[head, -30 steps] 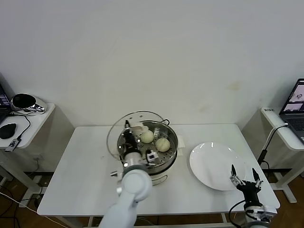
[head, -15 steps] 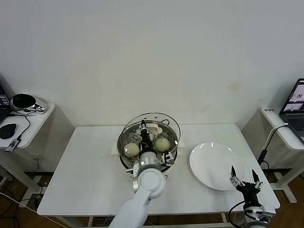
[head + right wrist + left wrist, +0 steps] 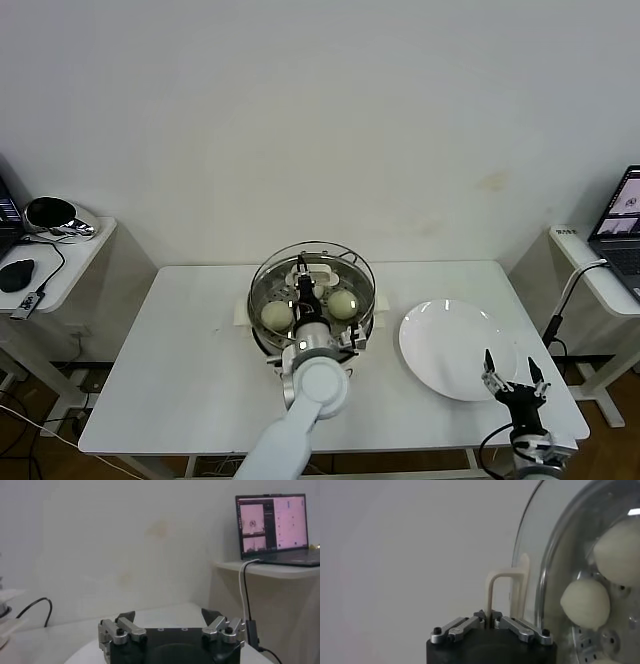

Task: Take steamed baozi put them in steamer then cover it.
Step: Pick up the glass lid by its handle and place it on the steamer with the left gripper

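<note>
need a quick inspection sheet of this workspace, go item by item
surface: white table, bare areas in view
job's things: steamer at table centre; baozi visible inside under the glass cover, which sits over the steamer
clutter: white plate, nothing on it
grippers: left pincer shut on the cover's cream handle; right pincer open, idle by the plate's near edge
cables: black cord on the table, white cable to the laptop
surroundings: laptop on right side table, mouse on left side table

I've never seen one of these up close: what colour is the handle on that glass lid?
Cream-white. The handle of the cover, gripped by the left gripper, shows best in the left wrist view.
</note>
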{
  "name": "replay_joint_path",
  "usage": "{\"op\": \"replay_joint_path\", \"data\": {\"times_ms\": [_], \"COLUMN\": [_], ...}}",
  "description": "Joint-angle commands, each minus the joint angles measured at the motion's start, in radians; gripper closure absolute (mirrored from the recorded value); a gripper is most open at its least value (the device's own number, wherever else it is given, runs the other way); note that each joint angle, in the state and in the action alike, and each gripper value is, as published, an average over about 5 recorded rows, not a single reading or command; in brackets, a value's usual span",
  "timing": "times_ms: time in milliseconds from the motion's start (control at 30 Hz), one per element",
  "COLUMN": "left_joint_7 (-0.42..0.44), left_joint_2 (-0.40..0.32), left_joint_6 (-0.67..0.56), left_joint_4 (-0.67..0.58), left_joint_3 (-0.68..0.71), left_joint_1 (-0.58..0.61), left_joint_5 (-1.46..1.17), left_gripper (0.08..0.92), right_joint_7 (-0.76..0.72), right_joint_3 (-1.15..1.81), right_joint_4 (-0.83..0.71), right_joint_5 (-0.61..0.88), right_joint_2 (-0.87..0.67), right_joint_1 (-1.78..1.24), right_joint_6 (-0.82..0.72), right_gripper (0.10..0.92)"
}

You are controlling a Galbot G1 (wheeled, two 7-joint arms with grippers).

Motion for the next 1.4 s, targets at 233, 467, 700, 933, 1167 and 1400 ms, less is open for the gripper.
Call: {"op": "replay_joint_path", "data": {"times_ms": [233, 467, 700, 933, 1167, 1400], "left_joint_7": [0.041, 0.057, 0.062, 0.038, 0.019, 0.027], "left_joint_2": [-0.004, -0.004, 0.003, 0.004, 0.013, 0.023], "left_joint_6": [0.008, 0.01, 0.009, 0.0, -0.017, -0.021], "left_joint_4": [0.018, 0.018, 0.016, 0.018, -0.009, -0.076], "left_joint_3": [-0.007, -0.004, -0.008, -0.01, 0.0, 0.014], "left_joint_1": [0.006, 0.012, 0.017, 0.02, 0.029, 0.039], "left_joint_5": [0.016, 0.018, 0.017, -0.005, -0.02, -0.04], "left_gripper": [0.863, 0.863, 0.863, 0.863, 0.854, 0.676], "right_joint_7": [-0.003, -0.003, -0.005, -0.005, -0.005, -0.005], "right_joint_3": [-0.001, -0.001, -0.004, -0.009, -0.009, -0.012], "right_joint_4": [-0.004, -0.006, -0.008, -0.007, -0.009, -0.011], "right_joint_5": [-0.003, -0.005, -0.013, -0.018, -0.018, -0.021], "right_joint_2": [0.001, 0.003, 0.008, 0.011, 0.011, 0.013], "right_joint_1": [0.0, 0.001, 0.003, 0.0, -0.001, 0.001], "right_joint_6": [0.003, 0.003, 0.007, 0.009, 0.011, 0.011], "right_gripper": [0.203, 0.203, 0.203, 0.203, 0.203, 0.203]}}
